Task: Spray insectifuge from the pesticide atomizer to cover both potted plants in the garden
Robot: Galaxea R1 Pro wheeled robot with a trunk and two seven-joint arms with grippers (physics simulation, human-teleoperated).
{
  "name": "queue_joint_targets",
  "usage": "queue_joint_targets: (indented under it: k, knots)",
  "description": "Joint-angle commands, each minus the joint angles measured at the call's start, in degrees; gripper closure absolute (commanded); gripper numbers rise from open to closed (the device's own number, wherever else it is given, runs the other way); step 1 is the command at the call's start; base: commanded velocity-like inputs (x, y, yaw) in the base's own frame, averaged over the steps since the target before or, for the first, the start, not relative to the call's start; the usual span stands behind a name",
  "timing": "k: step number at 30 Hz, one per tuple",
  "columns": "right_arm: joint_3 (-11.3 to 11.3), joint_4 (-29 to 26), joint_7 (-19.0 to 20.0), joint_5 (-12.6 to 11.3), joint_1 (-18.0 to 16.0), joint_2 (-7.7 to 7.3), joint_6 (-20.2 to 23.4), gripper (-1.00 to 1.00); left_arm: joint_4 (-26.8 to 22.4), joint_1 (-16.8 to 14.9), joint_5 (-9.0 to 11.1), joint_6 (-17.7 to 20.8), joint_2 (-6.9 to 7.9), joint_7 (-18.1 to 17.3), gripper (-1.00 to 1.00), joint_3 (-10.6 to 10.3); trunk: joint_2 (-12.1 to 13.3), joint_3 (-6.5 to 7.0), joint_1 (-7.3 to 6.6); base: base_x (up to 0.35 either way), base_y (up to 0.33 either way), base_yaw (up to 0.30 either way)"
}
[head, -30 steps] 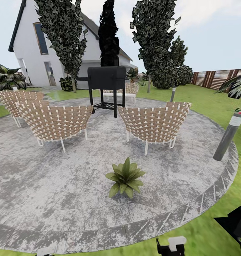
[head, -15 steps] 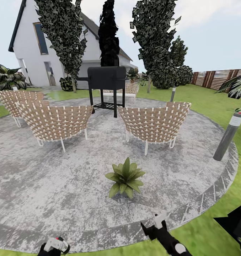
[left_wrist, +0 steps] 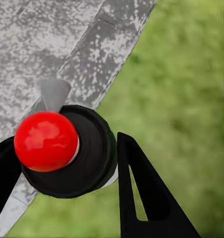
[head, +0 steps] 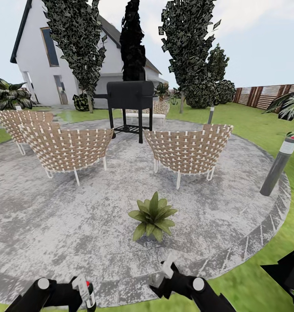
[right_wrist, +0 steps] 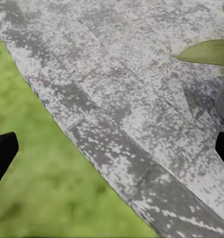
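Note:
One potted plant [head: 153,216], a low rosette of pointed green leaves, sits on the round grey stone patio [head: 77,225] ahead of me; the second plant is out of view. My left gripper [head: 81,294] is low at the left, over the patio's near rim, shut on the pesticide atomizer [head: 86,291]. In the left wrist view the atomizer [left_wrist: 87,158] shows a round dark body, a red cap and a grey nozzle, sitting between the black fingers [left_wrist: 141,198]. My right gripper [head: 166,271] hangs open just short of the plant. One of the plant's leaves [right_wrist: 206,52] appears in the right wrist view.
Three woven chairs [head: 188,149] and a black grill [head: 129,102] stand beyond the plant. A grey lamp post [head: 279,162] leans at the patio's right rim. Lawn [head: 251,277] surrounds the stone, with a slat fence [head: 268,95] far right and a house [head: 47,56] behind.
Both arms have risen into view from the bottom edge. The left brought the atomizer up and right; the right gripper moved left toward the plant. The camera has not moved.

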Motion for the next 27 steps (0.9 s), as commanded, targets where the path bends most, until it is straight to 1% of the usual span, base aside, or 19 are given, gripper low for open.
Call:
queue_joint_targets:
  k: [1,3,4,6,8,10,12,13,14,15,16,18,20,22,25,27]
  knots:
    - [-0.03,-0.62,2.34,0.65,-0.01,0.12,-0.35,-1.00,-0.48,-0.04,-0.65,-0.49,-0.05,-0.90,1.00,0.43,-0.02,-0.05,-0.01,0.000,0.000,0.000]
    - [0.00,-1.61,4.06,0.64,0.02,0.20,-0.29,-1.00,-1.29,-0.04,-0.68,-0.49,-0.11,-1.84,1.00,0.43,-0.02,-0.05,-0.01,0.000,0.000,0.000]
    - [0.01,-1.88,4.37,0.62,0.02,0.24,-0.27,1.00,-1.63,-0.04,-0.68,-0.49,-0.20,-2.34,1.00,0.43,-0.02,-0.05,-0.01,0.000,0.000,0.000]
    - [0.02,-2.21,5.47,0.59,0.03,0.42,-0.25,1.00,-2.61,-0.04,-0.87,-0.49,-0.83,-3.80,1.00,0.37,-0.02,-0.05,-0.01,0.000,0.000,0.000]
    - [0.02,-2.31,7.97,0.74,0.03,1.14,-0.25,1.00,-3.76,-0.04,-1.67,-0.46,-1.49,-4.83,1.00,-0.49,-0.02,-0.05,-0.01,0.000,0.000,0.000]
    - [0.05,-2.32,10.01,1.50,0.03,1.61,-0.25,1.00,-4.44,-0.04,-2.25,-0.40,-2.45,-5.22,1.00,-2.51,-0.02,-0.05,-0.01,0.000,0.000,0.000]
    - [0.10,-2.36,10.67,2.09,0.03,1.77,-0.24,1.00,-4.66,-0.04,-2.45,-0.32,-3.45,-5.27,1.00,-4.51,-0.02,-0.05,-0.01,0.000,0.000,0.000]
    - [0.13,-2.36,10.78,2.18,0.03,1.79,-0.24,1.00,-4.72,-0.04,-2.49,-0.35,-3.98,-5.27,1.00,-5.01,-0.02,-0.05,-0.01,0.000,0.000,0.000]
    - [0.23,-2.35,10.86,2.23,0.00,2.48,-0.24,1.00,-4.75,-0.04,-2.58,-0.39,-4.99,-5.25,1.00,-6.11,-0.02,-0.05,-0.01,0.000,0.000,0.000]
    - [0.71,-2.31,10.88,2.36,-0.03,3.35,-0.24,1.00,-4.75,-0.04,-2.66,-0.35,-5.39,-5.09,1.00,-7.92,-0.02,-0.05,-0.01,0.000,0.000,0.000]
    - [1.98,-2.29,10.89,2.46,-0.05,3.83,-0.24,1.00,-4.69,-0.04,-2.69,-0.33,-5.51,-4.94,1.00,-9.52,-0.02,-0.05,-0.01,0.000,0.000,0.000]
    - [3.47,-2.28,10.89,2.45,-0.04,4.22,-0.24,1.00,-4.63,0.00,-2.71,-0.32,-5.56,-4.82,1.00,-10.67,-0.02,-0.05,-0.01,0.000,0.000,0.000]
    - [4.02,-2.28,10.89,2.44,-0.05,4.66,-0.24,1.00,-4.61,0.03,-2.71,-0.32,-5.57,-4.78,1.00,-11.05,-0.02,-0.05,-0.01,0.000,0.000,0.000]
    - [4.31,-2.16,10.90,2.47,-0.04,5.69,-0.24,1.00,-4.53,0.10,-2.71,-0.33,-5.56,-4.72,1.00,-11.30,-0.02,-0.05,-0.01,0.000,0.000,0.000]
    - [4.41,-2.08,10.90,2.52,-0.01,6.26,-0.24,1.00,-4.51,0.20,-2.60,-0.77,-5.48,-4.79,1.00,-11.43,-0.02,-0.05,-0.01,0.000,0.000,0.000]
    - [4.41,-2.04,10.90,2.52,-0.02,6.29,-0.24,1.00,-4.47,0.22,-2.53,-0.98,-5.47,-4.95,1.00,-11.47,-0.02,-0.05,-0.01,0.000,0.000,0.000]
